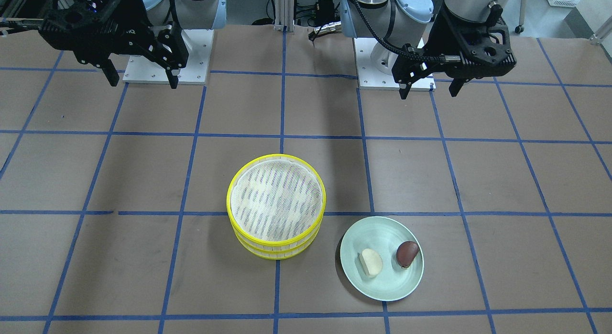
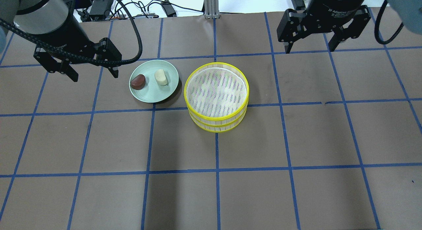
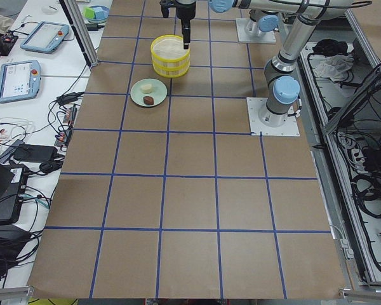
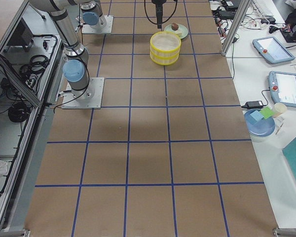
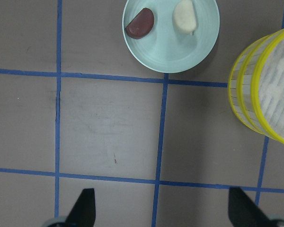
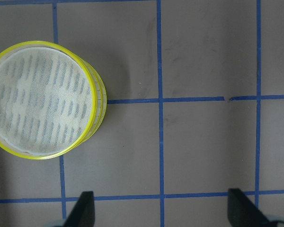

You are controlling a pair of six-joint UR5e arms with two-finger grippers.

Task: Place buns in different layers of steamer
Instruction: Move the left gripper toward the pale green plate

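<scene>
The steamer [image 2: 216, 96] stands mid-table with its two yellow-rimmed layers stacked; the top layer's whitish mesh floor [image 1: 276, 200] is bare. It also shows in the right wrist view [image 6: 43, 112] and the left wrist view [image 5: 267, 87]. The cream bun [image 2: 161, 77] and the dark reddish-brown bun [image 2: 138, 81] lie on a pale green plate [image 2: 154, 93] left of the steamer. My left gripper [image 2: 93, 71] hangs open and empty above the table, left of the plate. My right gripper [image 2: 310, 45] hangs open and empty, far right of the steamer.
The table is brown with a blue tape grid. The arm bases [image 1: 167, 61] stand on white mounting plates at the robot's edge. Cables and tablets [image 3: 19, 79] lie off the table's far side.
</scene>
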